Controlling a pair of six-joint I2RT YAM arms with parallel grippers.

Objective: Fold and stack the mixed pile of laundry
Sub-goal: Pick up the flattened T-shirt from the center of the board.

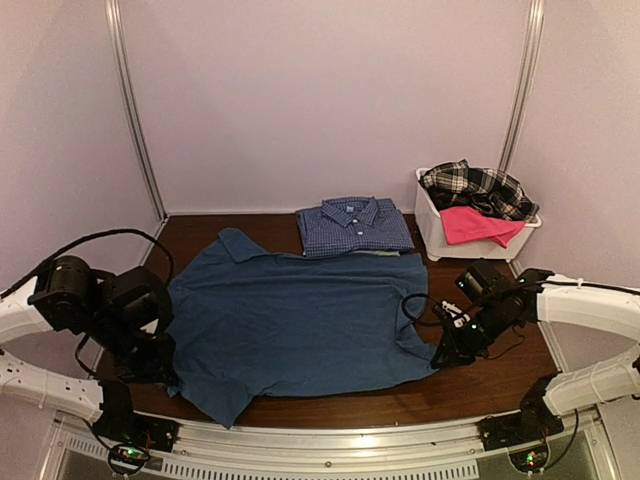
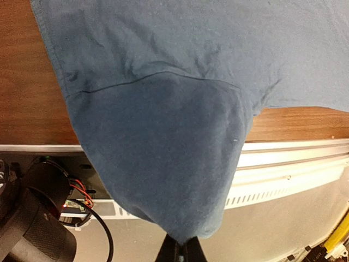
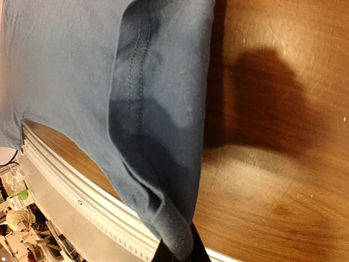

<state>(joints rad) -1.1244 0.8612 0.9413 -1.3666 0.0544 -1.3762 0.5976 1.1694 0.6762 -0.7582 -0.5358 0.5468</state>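
A dark blue T-shirt [image 1: 300, 320] lies spread flat across the middle of the brown table. My left gripper [image 1: 163, 372] is at its near-left sleeve. In the left wrist view the gripper [image 2: 184, 248] is shut on the tip of the sleeve [image 2: 163, 164], which is drawn out over the table's front rail. My right gripper [image 1: 440, 357] is at the shirt's near-right corner. In the right wrist view it [image 3: 179, 252] is shut on the bunched hem corner [image 3: 158, 202]. A black-and-white plaid shirt [image 1: 478, 186] and a bright pink piece [image 1: 478, 226] lie in the bin.
A folded blue checked shirt [image 1: 355, 226] lies at the back of the table, just beyond the T-shirt's far side. The white plastic bin [image 1: 432, 228] stands at the back right. The metal front rail [image 1: 330, 440] runs along the near edge. Bare wood [image 3: 283, 136] shows right of the T-shirt.
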